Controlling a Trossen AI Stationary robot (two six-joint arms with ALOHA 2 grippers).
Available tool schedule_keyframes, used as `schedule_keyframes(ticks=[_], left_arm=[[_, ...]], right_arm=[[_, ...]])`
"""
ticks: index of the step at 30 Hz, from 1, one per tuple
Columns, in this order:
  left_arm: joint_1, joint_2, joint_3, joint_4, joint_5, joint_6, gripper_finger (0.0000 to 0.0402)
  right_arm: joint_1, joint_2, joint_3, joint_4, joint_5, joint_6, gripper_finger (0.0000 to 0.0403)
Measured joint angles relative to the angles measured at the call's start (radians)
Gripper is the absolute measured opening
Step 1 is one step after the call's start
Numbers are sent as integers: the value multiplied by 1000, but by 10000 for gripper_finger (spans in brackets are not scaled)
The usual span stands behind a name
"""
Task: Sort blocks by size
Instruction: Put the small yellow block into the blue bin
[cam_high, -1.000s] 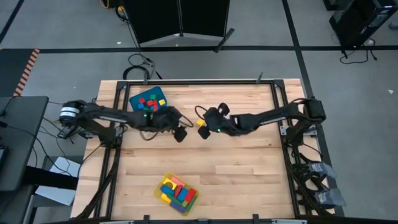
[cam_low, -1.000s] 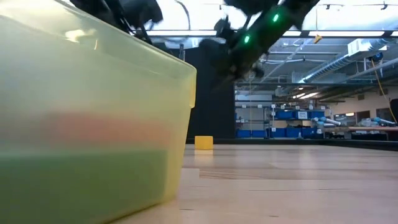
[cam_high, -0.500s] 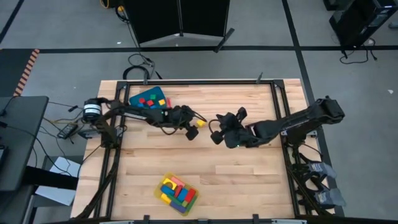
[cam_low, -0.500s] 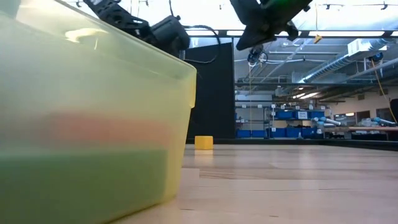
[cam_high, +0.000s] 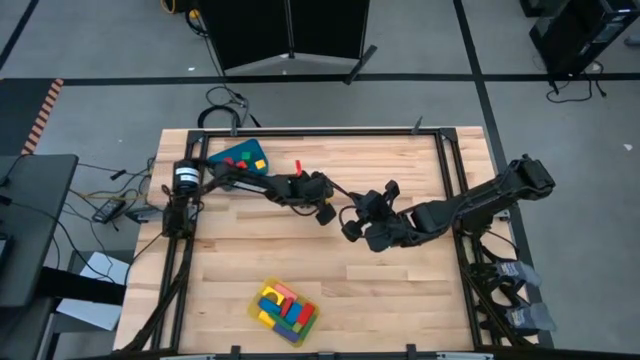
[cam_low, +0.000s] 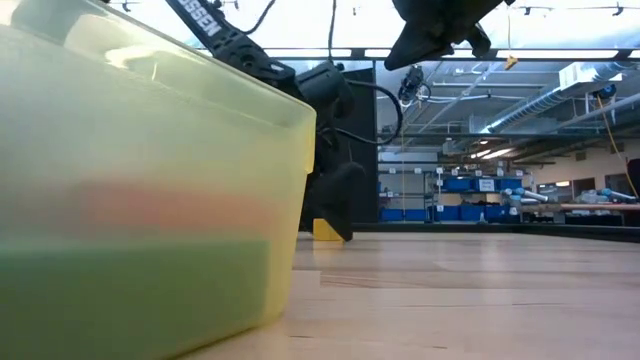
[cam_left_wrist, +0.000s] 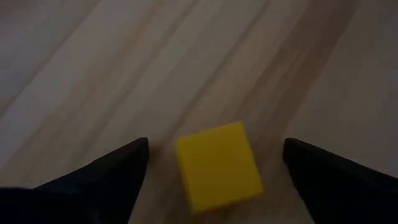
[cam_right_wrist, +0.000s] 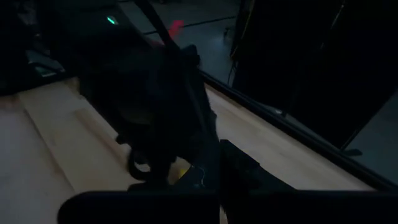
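Observation:
A small yellow cube (cam_left_wrist: 217, 165) rests flat on the wooden table near its middle. In the low view the yellow cube (cam_low: 322, 231) is partly hidden by a dark finger. My left gripper (cam_left_wrist: 216, 146) is open and slants down over the cube, one finger on each side and clear of it. From above, my left gripper (cam_high: 325, 211) covers the cube. My right gripper (cam_high: 351, 229) hangs shut and holds nothing, just right of the left one and well above the table, my right gripper (cam_low: 430, 35) showing high in the low view. More blocks lie in the two containers.
A blue bin (cam_high: 222, 152) with small blocks stands at the far left. A yellow tray (cam_high: 258, 303) of longer blocks sits near the front edge, and its wall (cam_low: 150, 200) fills the low view's left. A small red thing (cam_high: 297, 165) is on my left arm. Bare wood lies to the right.
My left gripper has travelled from beside the blue bin toward the table's right and sunk down around the yellow cube. My right gripper has drawn back from the cube toward the right and near edges and risen. The cube has stayed in place.

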Motion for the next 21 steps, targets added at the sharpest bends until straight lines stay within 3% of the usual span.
schedule_keyframes(ticks=[3, 6, 11, 17, 21], left_arm=[[-1, 27, 19, 0, -26, -4, 355], [-1, 34, 22, 2, -23, -14, 300], [3, 29, 23, -42, -33, -22, 142], [5, -17, 16, -135, -49, 2, 139], [5, -124, -2, -203, -119, 29, 139]], right_arm=[[12, 0, 0, 1, 3, 0, 9], [20, 0, 0, 0, 3, 0, 9], [21, 0, 0, 1, 3, 0, 9], [25, 0, 0, 1, 3, 0, 9], [41, 0, 0, -2, 3, 0, 9]])
